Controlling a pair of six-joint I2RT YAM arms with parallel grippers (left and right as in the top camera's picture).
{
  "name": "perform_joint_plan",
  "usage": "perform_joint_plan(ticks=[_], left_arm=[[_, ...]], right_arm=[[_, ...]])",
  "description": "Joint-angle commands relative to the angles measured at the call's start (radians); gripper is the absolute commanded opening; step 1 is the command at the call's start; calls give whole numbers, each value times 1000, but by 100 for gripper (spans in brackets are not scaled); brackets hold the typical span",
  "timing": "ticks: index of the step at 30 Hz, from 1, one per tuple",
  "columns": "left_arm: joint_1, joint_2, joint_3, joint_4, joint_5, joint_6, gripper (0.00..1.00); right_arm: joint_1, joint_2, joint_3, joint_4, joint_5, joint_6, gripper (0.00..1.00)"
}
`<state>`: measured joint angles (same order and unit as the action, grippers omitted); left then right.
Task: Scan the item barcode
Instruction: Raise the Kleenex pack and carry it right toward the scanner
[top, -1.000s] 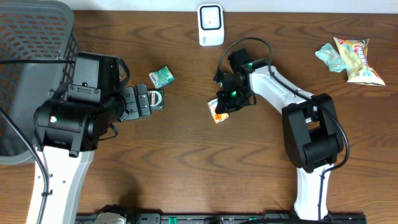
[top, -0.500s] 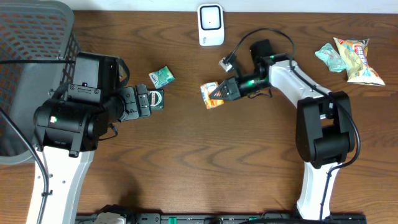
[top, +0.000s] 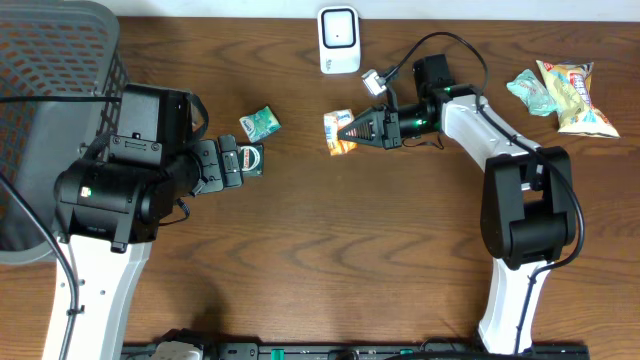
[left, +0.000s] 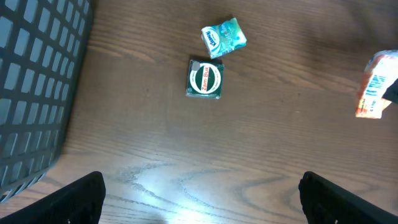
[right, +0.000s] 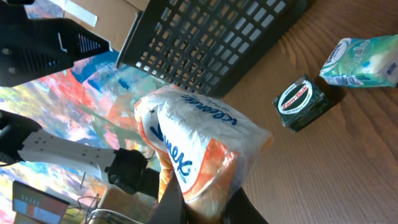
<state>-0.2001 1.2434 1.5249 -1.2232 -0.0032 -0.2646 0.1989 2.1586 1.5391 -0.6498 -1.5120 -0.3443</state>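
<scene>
The right tool (top: 352, 130) is clamped shut on one orange-and-white Kleenex tissue pack (top: 339, 132), its fingers pointing to 9 o'clock. The pack sits at 6 o'clock from the single white scanner (top: 339, 40), which stands at the 12 o'clock edge of the wooden bench (top: 300, 260), with bare wood between the two. In the right wrist view the tissue pack (right: 199, 149) fills the middle, pinched at its lower end, with its blue lettering facing up. Toward 9 o'clock from the pack lie two small things close together but apart: one dark green Zam-Buk tin (top: 250, 160) and, at its 1 o'clock, one mint-green packet (top: 260, 123). The left tool (left: 202, 205) hangs over the wood with its fingers spread wide and nothing between them, the tin (left: 204, 79) ahead of it at 12 o'clock in its own view. One dark grey mesh basket (top: 60, 60) fills the 10 o'clock corner; what shows of its inside is only mesh. At 2 o'clock, well apart from the rest, two more items touch: one teal packet (top: 533, 92) and one yellow snack bag (top: 572, 95).
</scene>
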Motion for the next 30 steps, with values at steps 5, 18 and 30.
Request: perform_joint_plan(ticks=[5,18,30], left_arm=[[-2,-2,11,0,-9,2,97],[-2,-2,11,0,-9,2,98],[-2,-2,11,0,-9,2,98]], right_arm=[[-13,-8,16,2,-51,-20,1],[-97,-8,16,-85,-51,-20,1],[-39,-8,16,-179,-50,-263,1]])
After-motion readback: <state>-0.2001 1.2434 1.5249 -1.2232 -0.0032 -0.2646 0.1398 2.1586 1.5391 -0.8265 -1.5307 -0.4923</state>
